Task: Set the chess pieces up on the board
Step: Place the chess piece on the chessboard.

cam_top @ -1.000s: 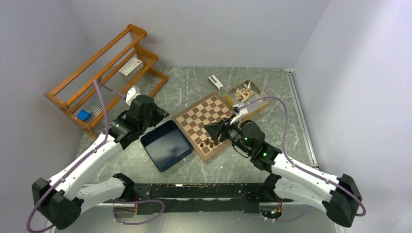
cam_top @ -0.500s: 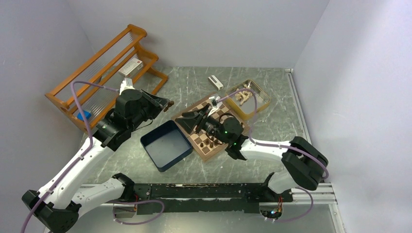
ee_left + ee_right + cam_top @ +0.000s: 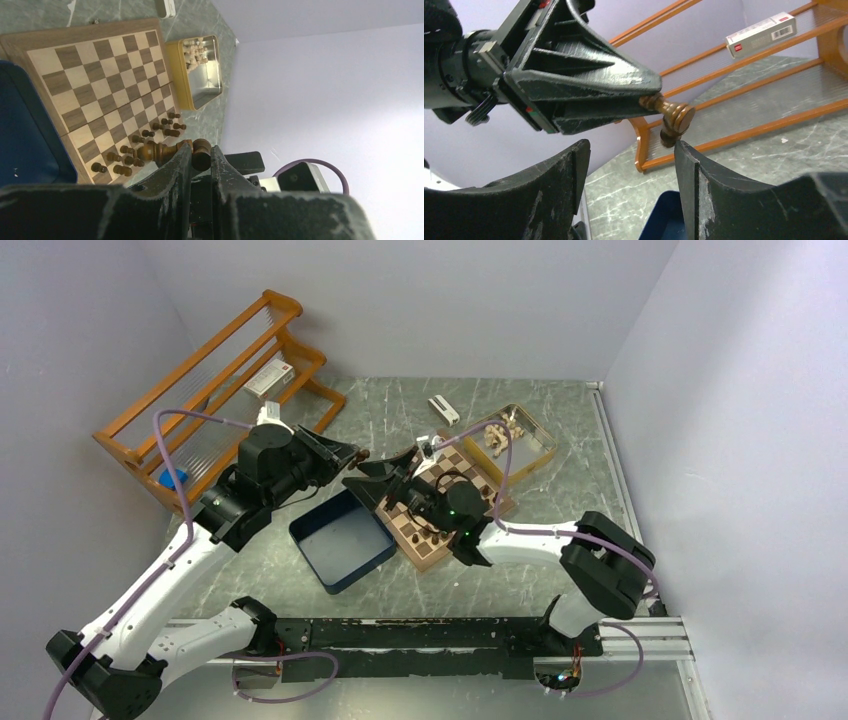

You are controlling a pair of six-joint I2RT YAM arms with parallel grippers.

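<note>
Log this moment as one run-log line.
left gripper: shut on two dark chess pieces, held in air | right gripper: open, close beside pieces | board: about a dozen dark pieces along one edge

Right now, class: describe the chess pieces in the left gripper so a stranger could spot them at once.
Find the chessboard at mid-table, then the dark blue box beside it. Above that box's far corner, the left gripper pinches two dark brown pieces. Unlike the other dark pieces standing on the board, they are held in mid-air.

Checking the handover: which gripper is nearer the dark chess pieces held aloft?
Left. The left gripper is shut on the chess pieces; the right gripper stands open close beside it.
</note>
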